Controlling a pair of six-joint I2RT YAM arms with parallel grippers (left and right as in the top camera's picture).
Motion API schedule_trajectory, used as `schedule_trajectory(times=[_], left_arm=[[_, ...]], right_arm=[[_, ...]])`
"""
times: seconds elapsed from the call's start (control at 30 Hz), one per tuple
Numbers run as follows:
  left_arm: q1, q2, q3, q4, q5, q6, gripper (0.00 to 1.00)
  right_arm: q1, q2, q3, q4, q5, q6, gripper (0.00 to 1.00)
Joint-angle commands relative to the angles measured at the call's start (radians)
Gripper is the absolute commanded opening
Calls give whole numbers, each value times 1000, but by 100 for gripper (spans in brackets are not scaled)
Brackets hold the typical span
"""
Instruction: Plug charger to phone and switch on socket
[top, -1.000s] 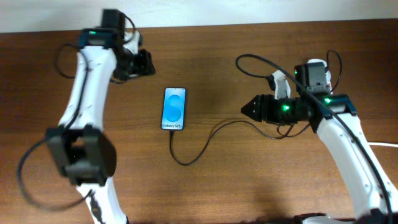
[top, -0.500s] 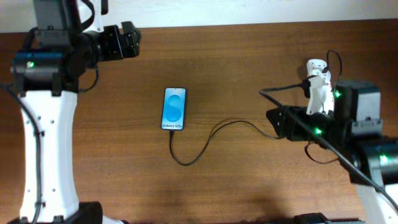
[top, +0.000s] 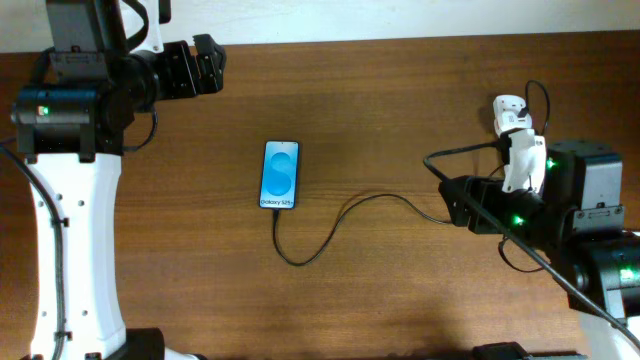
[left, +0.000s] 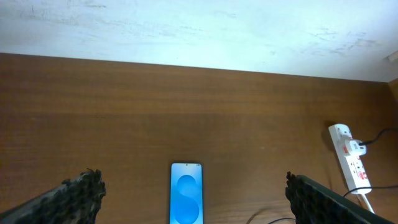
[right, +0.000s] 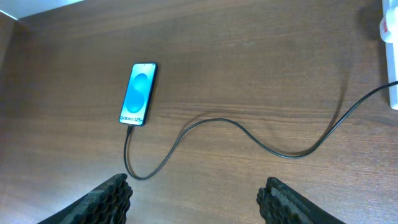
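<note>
Both arms have drawn back since a second ago: left gripper (top: 212, 66) wide and empty at far left, right gripper (top: 447, 200) parted, holding nothing. I read the charger (top: 330, 225) as seated in the near end of the phone (top: 281, 174), mid-surface. Remaining step — pressing the switch on the socket (left: 348, 155), far right, partly under my right arm.

And the slim black-framed phone (top: 281, 174) glowed bright blue, with darker ovals and white lettering; the thin black cable (right: 217, 119) ran dark; the white plastic power strip (left: 348, 163) showed red switches; the brown wooden table (top: 380, 100) was finely grained.
</note>
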Motion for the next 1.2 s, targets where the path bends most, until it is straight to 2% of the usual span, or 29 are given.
schedule_trajectory(times=[0.0,1.07,1.17], left_arm=[[3,-10,9,2,-7,5,99],[3,-10,9,2,-8,5,99],[3,-10,9,2,-8,5,99]], right_arm=[[-2,24,20,27,23,61,71],[-2,42,21,53,42,121,75],[-11,43,42,48,53,130,80]])
